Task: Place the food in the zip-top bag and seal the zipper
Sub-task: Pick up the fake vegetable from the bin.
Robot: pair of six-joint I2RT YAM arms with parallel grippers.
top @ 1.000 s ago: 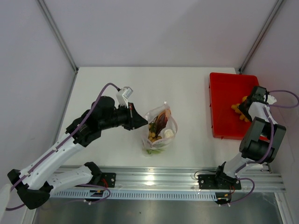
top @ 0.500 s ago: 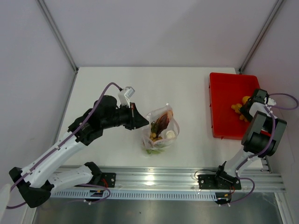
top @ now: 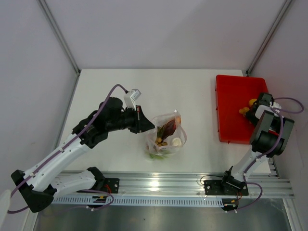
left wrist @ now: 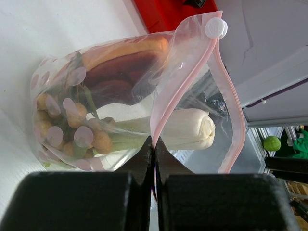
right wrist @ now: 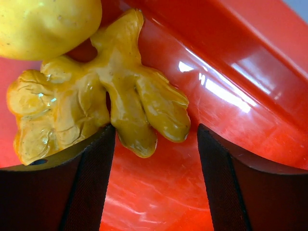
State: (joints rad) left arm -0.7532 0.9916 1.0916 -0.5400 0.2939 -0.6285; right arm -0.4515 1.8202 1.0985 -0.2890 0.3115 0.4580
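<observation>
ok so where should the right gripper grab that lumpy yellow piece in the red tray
Probably the two lobes of the lumpy yellow piece that point toward the right gripper, coming straight down from above. It lies flat on the red tray, so a side approach finds little; those lobes stick out narrow enough to fit between the open jaws. Stay clear of the lemon beside it.

Bare table (top: 197, 96) btwn bag (top: 166, 137) & red tray (top: 231, 113), prob. passable
</observation>
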